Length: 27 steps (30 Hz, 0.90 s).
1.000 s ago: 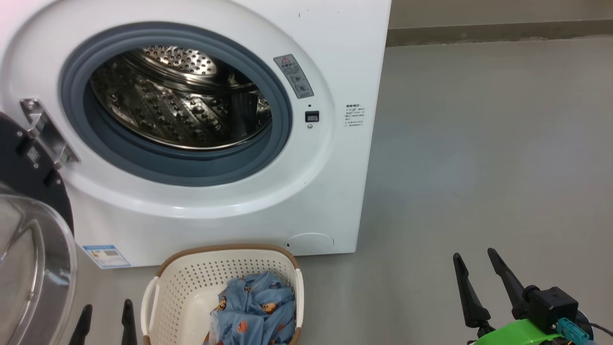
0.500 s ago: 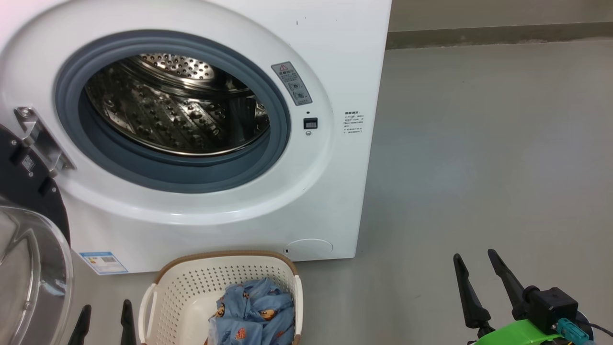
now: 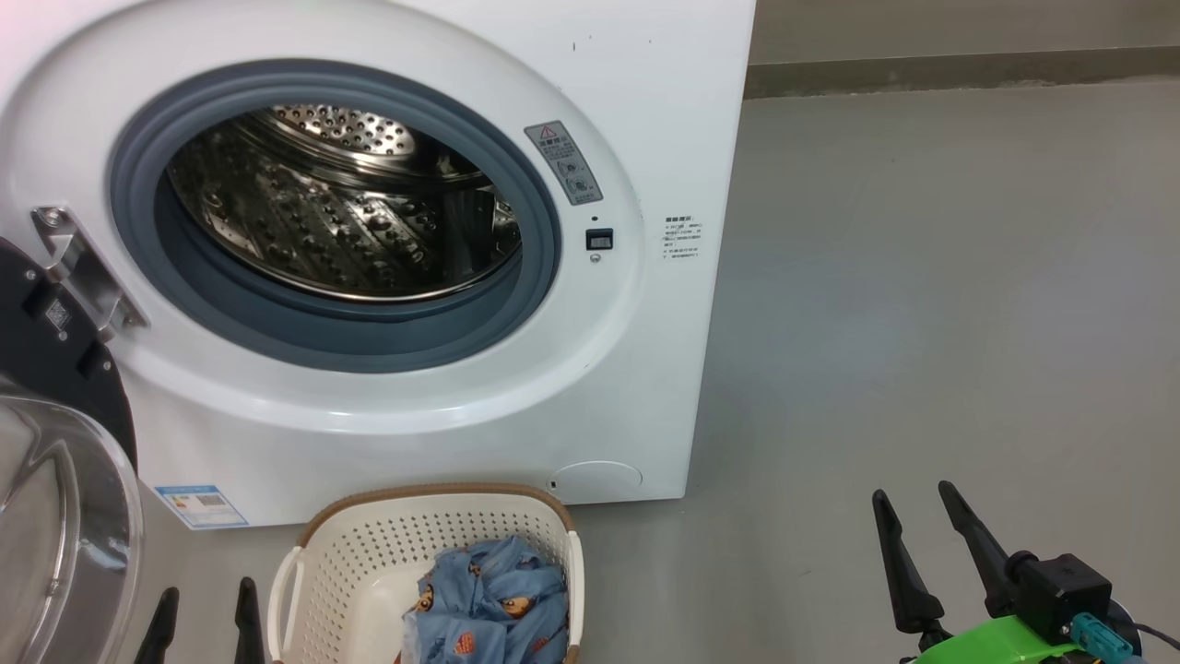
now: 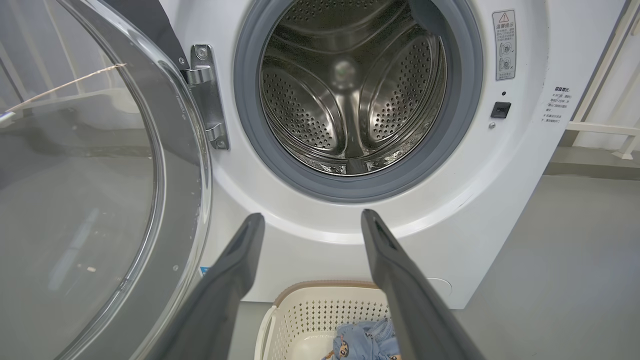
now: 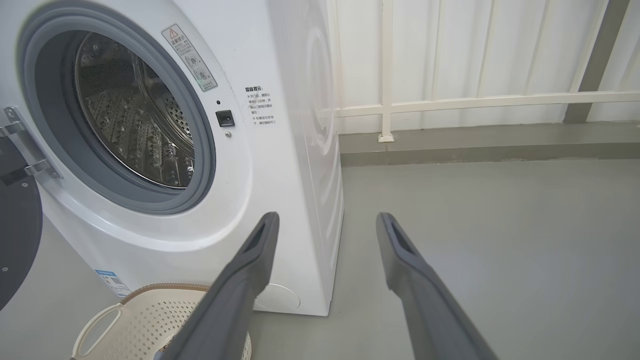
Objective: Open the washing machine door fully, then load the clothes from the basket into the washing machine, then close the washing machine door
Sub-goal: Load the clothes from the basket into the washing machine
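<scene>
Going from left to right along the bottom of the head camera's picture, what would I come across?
washing machine door, swung open → left end effector, open → basket with the clothes in it → right end effector, open.

The door (image 3: 51, 516) runs off the head view's left edge, most of its rim and glass lost. The bottom edge cuts the basket (image 3: 369, 544), taking its near part and the lower part of the clothes (image 3: 493, 599), and cuts the left gripper (image 3: 207, 595) below the tips of its jaws. The washer (image 3: 664, 111) loses its top. Print on the sticker (image 3: 682, 240) and energy label (image 3: 203, 505) is too small to read.
</scene>
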Tool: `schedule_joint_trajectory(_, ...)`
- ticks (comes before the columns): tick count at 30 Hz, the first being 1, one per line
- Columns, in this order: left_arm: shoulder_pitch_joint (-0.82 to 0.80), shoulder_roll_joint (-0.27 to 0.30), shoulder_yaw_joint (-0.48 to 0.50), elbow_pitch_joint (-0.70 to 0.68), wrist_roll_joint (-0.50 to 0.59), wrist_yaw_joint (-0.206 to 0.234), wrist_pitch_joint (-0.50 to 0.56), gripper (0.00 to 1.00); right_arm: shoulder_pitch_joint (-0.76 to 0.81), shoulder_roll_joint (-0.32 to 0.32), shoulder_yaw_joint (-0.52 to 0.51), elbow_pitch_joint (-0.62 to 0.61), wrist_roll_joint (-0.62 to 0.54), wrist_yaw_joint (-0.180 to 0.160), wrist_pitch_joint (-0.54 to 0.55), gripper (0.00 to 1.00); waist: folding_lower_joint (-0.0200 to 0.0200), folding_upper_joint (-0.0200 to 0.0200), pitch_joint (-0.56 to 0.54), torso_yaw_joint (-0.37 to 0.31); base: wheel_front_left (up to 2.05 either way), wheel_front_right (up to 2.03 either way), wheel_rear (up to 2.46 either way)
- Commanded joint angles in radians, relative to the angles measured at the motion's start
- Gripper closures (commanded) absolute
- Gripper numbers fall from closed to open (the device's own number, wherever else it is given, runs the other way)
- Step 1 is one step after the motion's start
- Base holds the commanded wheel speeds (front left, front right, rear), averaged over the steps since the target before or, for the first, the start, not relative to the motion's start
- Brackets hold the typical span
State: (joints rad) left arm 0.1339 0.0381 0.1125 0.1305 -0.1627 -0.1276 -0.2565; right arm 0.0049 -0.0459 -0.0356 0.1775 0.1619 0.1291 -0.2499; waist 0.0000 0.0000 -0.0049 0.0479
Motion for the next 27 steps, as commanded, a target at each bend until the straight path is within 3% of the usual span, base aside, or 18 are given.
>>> schedule_joint_trajectory(1,-0.031,0.013,0.028,-0.019,-0.006,-0.002,-0.005,0.00,-0.011,-0.004,0.027,-0.019,0.004,0.002,-0.012,0.00,0.0000,0.0000,0.001,0.000,0.00,0.00,0.00)
schedule_joint_trajectory(13,-0.030,0.012,0.016,-0.008,-0.019,-0.003,-0.005,0.00,-0.015,-0.004,0.027,-0.017,0.004,0.002,-0.012,0.00,0.0000,0.0000,0.025,-0.003,0.00,0.00,0.00)
schedule_joint_trajectory(27,-0.084,0.012,-0.041,0.092,-0.059,-0.003,-0.005,0.00,-0.058,-0.004,0.030,-0.027,0.006,0.002,-0.012,0.00,0.0000,0.0000,0.167,-0.037,0.00,0.00,0.00)
